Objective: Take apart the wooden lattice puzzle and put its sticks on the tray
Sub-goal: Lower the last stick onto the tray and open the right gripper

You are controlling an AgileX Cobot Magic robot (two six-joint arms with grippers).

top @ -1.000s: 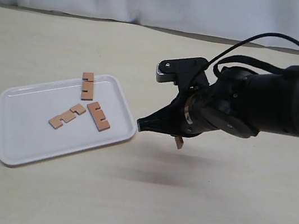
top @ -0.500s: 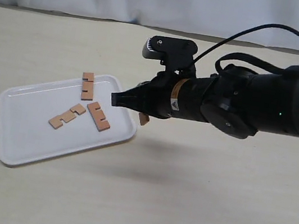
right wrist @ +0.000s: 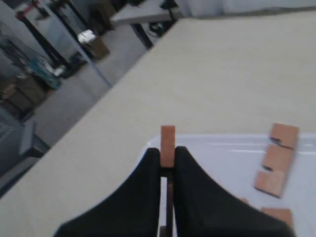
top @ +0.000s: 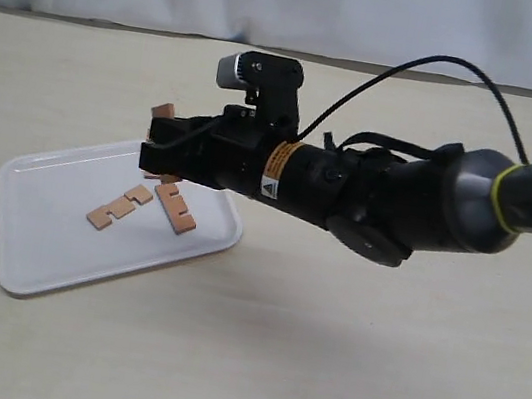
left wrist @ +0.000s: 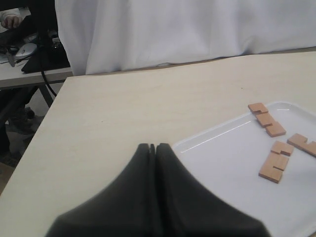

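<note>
The right claw [right wrist: 167, 157] pinches the fourth stick [right wrist: 167, 138] above the tray [right wrist: 217, 168], apparently to release it beside the three sticks [left wrist: 275, 162] lying there, while the left claw [left wrist: 152, 147] is pressed together and empty.

Robotics lab: a black robot arm [top: 398, 195] reaches over a beige table [top: 323, 350] backed by a white curtain [left wrist: 173, 29]. Past the table's edge are a cluttered desk [left wrist: 29, 76] with hanging cables [left wrist: 49, 89], blurred metal frames [right wrist: 29, 54], and a grey floor [right wrist: 69, 111].
</note>
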